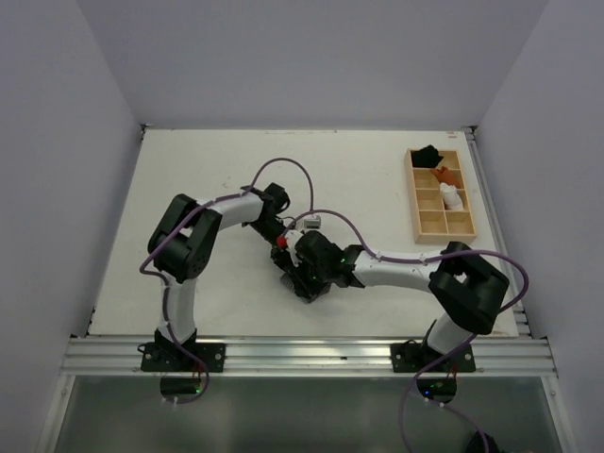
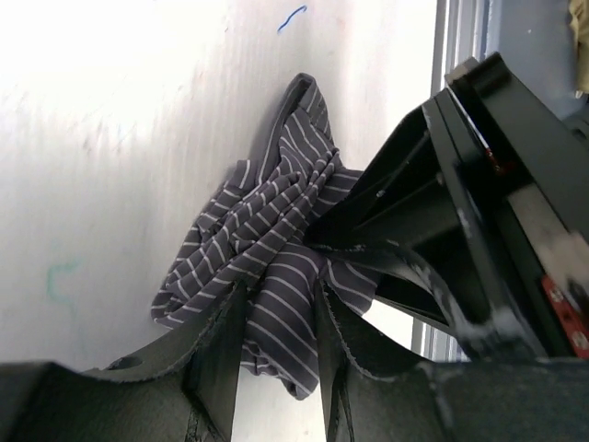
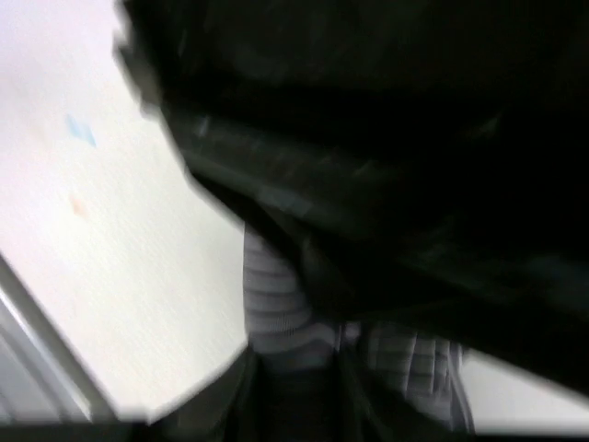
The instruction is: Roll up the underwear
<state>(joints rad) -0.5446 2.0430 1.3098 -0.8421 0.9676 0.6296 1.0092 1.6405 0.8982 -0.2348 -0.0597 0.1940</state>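
One soft, crumpled underwear (image 2: 267, 230), finely striped grey and white, lies mid-frame on the matte white counter (image 2: 110, 138), pinched by the black right jaws and straddled by the left jaws, whose grip I cannot tell.

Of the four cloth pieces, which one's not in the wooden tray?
The grey-and-white striped underwear, crumpled on the table; the black bundle, orange bundle and white bundle each sit in a tray compartment.
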